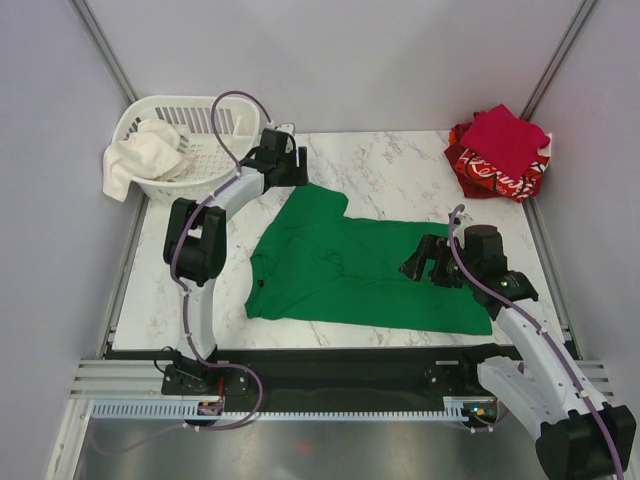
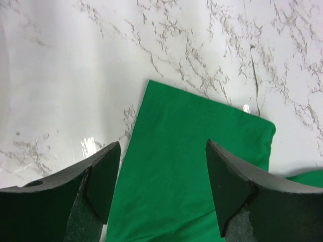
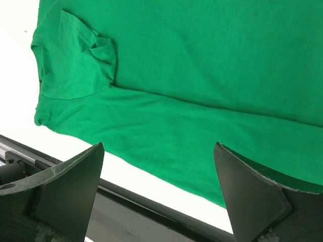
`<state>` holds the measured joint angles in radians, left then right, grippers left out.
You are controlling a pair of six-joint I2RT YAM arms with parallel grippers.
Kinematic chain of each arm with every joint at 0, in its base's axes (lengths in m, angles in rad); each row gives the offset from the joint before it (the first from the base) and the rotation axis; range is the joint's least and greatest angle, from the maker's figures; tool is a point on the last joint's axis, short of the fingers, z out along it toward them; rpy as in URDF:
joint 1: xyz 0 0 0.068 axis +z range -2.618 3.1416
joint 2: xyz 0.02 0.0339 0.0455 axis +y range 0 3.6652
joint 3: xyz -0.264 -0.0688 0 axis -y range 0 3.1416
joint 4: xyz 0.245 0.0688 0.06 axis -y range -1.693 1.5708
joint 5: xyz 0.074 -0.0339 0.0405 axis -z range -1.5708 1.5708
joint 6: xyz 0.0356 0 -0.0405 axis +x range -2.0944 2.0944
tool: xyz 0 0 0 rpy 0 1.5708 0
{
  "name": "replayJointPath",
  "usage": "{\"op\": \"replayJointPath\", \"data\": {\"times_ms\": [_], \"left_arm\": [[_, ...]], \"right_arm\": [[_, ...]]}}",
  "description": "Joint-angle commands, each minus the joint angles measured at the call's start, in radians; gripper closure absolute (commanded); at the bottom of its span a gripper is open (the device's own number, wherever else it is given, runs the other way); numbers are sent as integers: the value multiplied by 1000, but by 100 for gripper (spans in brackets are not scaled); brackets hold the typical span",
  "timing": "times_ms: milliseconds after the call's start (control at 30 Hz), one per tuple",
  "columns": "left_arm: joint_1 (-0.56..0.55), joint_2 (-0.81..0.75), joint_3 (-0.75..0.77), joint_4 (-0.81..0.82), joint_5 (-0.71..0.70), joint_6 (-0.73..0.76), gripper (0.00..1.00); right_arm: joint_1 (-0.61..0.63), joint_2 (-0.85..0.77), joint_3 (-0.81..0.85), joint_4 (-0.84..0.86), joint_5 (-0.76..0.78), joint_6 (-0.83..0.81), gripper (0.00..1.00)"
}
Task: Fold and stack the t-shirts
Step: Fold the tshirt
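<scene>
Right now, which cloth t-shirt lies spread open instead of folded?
The plain bright green t-shirt, spread out flat in the middle. The plain crimson shirt sits folded on top of the red white-printed shirt, piled at the far right corner.

White marble-patterned rectangular tabletop [image 1: 390, 165]: grey veining seen across surface. Plain bright green cloth t-shirt [image 1: 340, 265] laid flat across centre, collar turned toward left side, one sleeve extended toward far edge, hem reaching near-right area. Red cloth t-shirt with white print [image 1: 490, 180] placed at far right corner; plain crimson cloth t-shirt [image 1: 505, 135] stacked on it. White slatted plastic basket [image 1: 205, 150] positioned at far left corner, apart from green shirt.
</scene>
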<state>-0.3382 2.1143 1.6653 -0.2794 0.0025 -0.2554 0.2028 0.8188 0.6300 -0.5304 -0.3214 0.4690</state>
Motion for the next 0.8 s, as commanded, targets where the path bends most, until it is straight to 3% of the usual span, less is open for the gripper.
{"op": "replayJointPath", "data": {"times_ms": [0,267,533,700,767], "left_arm": [[-2,53,68,29,25,54,24],[-21,156,139,13,1,64,24],[-45,303,339,-133,-119,87,24],[-47,358,395,-204,-133,82,36],[-47,363,390,-216,-125,82,49]], "right_arm": [[1,-1,-1,36,-21,-20,2],[0,3,-3,41,-21,-18,2],[0,3,-6,47,-25,-20,2],[0,5,-7,49,-22,-20,2],[0,6,-7,49,-24,-20,2]]}}
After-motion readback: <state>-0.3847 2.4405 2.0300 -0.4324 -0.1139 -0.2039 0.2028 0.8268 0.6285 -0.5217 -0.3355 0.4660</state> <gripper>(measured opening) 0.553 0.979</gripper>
